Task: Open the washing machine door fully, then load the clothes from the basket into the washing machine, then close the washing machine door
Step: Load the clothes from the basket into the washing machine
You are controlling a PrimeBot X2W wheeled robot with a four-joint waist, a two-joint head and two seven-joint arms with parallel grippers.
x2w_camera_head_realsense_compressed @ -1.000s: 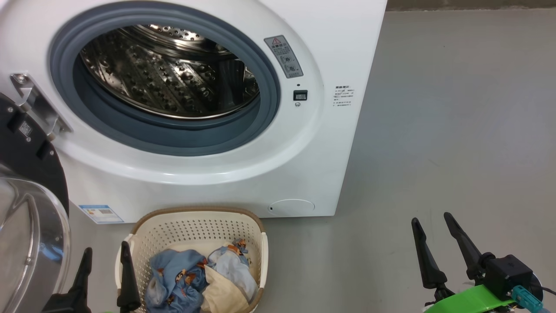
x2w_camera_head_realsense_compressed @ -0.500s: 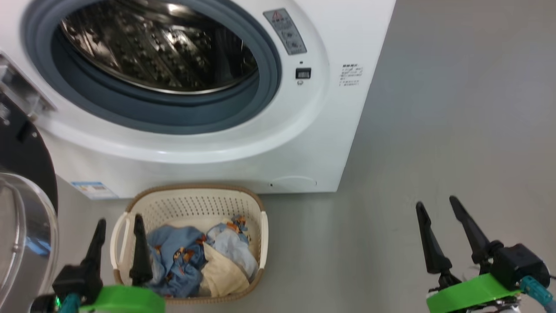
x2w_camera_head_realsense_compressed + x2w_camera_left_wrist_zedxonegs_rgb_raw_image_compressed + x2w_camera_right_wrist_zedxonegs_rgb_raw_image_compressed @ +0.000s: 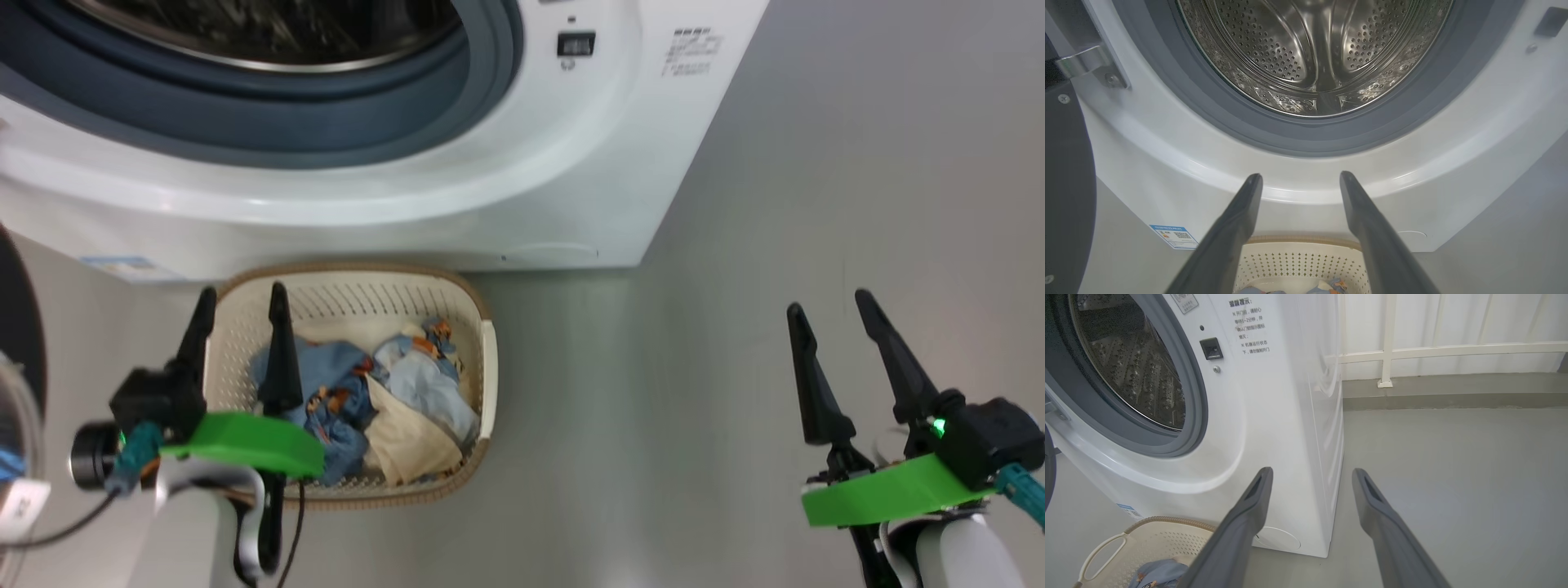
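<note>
Left wrist: drum (image 3: 1290,53), right wrist: railing (image 3: 1453,350)

The left claw (image 3: 243,288), two long dark tapered fingers (image 3: 280,351) above a bright green plastic collar (image 3: 245,441), stood at the lower left, its fingers spread wide and empty. The right claw (image 3: 826,300), built alike, stood at the lower right, also spread wide and empty. Both pointed forward on pale forearms (image 3: 188,523).
</note>
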